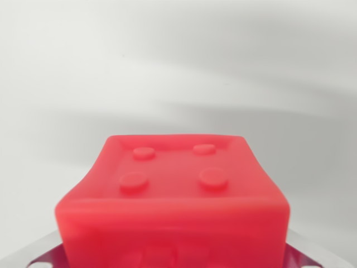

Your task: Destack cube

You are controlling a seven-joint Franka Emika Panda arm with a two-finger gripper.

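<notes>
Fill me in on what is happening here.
The wrist camera sits very close to a red cube with four round studs on its top face. It fills the lower middle of the view against a plain pale surface. Metal parts of the end effector show at the bottom corners, on either side of the cube; whether they grip it cannot be told. No second cube is visible.

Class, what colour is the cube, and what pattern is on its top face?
Red cube, with four round studs in a square; seen in the wrist view.
</notes>
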